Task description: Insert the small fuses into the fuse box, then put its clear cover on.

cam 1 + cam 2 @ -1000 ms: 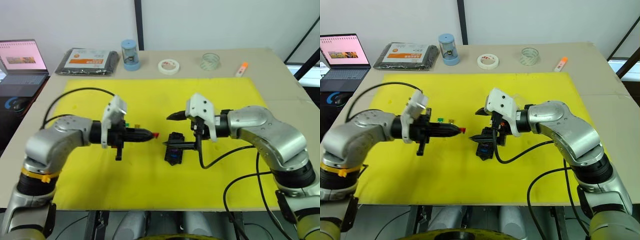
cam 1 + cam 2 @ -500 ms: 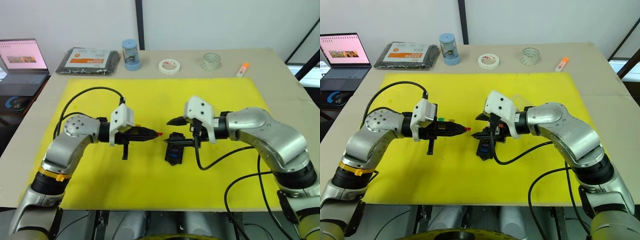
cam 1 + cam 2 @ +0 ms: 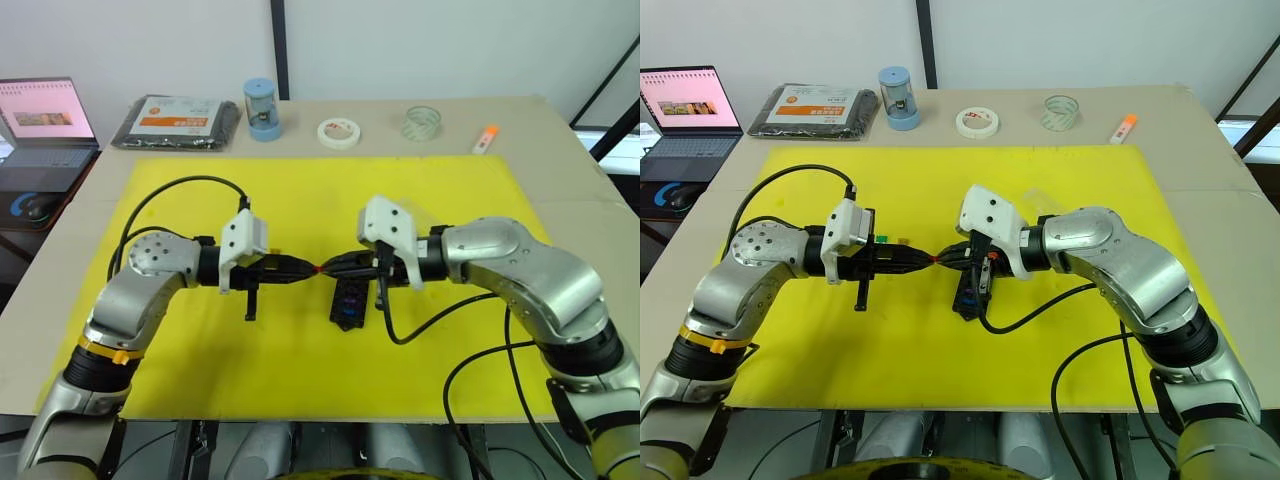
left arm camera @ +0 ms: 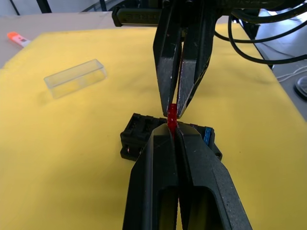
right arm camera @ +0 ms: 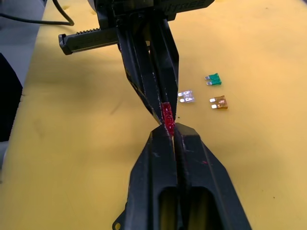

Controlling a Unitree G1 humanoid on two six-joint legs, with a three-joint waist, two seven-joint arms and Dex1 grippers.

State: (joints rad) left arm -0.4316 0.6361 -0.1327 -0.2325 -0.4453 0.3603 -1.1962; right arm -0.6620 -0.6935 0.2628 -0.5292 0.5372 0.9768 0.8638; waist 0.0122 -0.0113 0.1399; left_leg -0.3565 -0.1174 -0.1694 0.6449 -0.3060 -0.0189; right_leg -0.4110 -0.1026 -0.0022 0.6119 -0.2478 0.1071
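The right gripper (image 3: 325,268) had been brought to the left gripper (image 4: 173,128), both jaws pinching the small red plastic fuse (image 4: 171,115) mid-handover above the black slotted fuse box (image 4: 144,136).

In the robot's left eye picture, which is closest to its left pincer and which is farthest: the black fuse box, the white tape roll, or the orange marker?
1. The fuse box: on the yellow mat, just past the left pincer and a bit nearer the robot.
2. The white tape roll: at the table's back edge, off the mat.
3. The orange marker: at the back, far over on the robot's right.
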